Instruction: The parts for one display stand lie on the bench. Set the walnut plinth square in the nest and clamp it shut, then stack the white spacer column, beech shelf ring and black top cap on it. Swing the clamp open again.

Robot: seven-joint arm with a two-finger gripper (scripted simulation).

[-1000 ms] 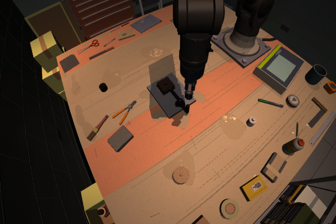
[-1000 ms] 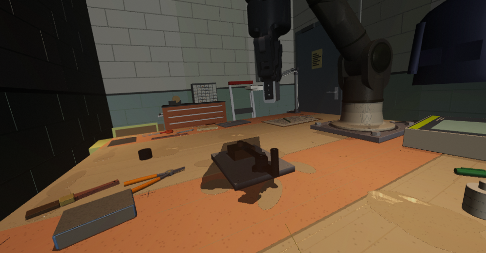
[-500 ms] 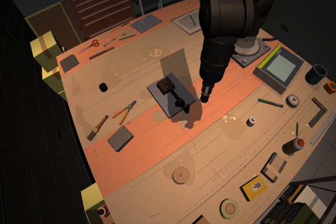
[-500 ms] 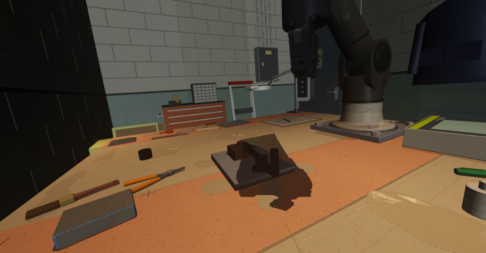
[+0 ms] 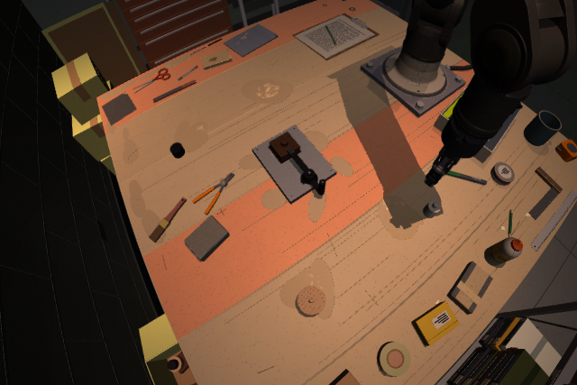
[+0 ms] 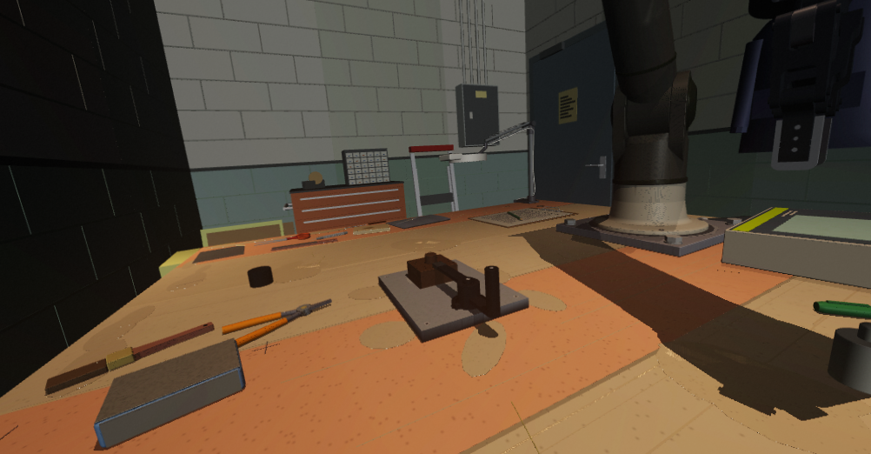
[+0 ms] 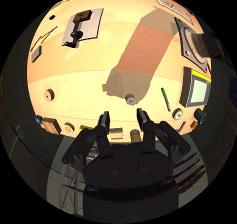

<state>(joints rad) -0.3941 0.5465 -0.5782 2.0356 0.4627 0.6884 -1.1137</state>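
The white spacer column (image 5: 432, 208) (image 6: 853, 356) (image 7: 130, 99), a short grey-white cylinder with a smaller peg on top, stands on the bench in the arm's shadow. My gripper (image 5: 429, 180) (image 6: 795, 146) (image 7: 123, 118) hangs above and a little short of it, open and empty. The walnut plinth (image 5: 284, 145) (image 6: 426, 271) (image 7: 83, 15) sits in the nest on the grey plate (image 5: 294, 167) (image 6: 452, 305), with the clamp arm (image 5: 303, 169) (image 6: 466, 289) lying across onto it. The beech shelf ring (image 5: 311, 299) (image 7: 49, 94) lies toward the near edge. The black top cap (image 5: 177, 150) (image 6: 260, 276) stands far left.
The arm's base (image 5: 415, 78) (image 6: 649, 219) is bolted at the back right, with a grey box (image 6: 804, 244) (image 7: 197, 90) beside it. A green pen (image 5: 466, 178) (image 6: 844, 309), tape roll (image 5: 503, 172), cup (image 5: 541, 128) and bottle (image 5: 504, 250) lie around the spacer. Pliers (image 5: 214, 192), a brush and a sanding block (image 5: 206, 237) lie left.
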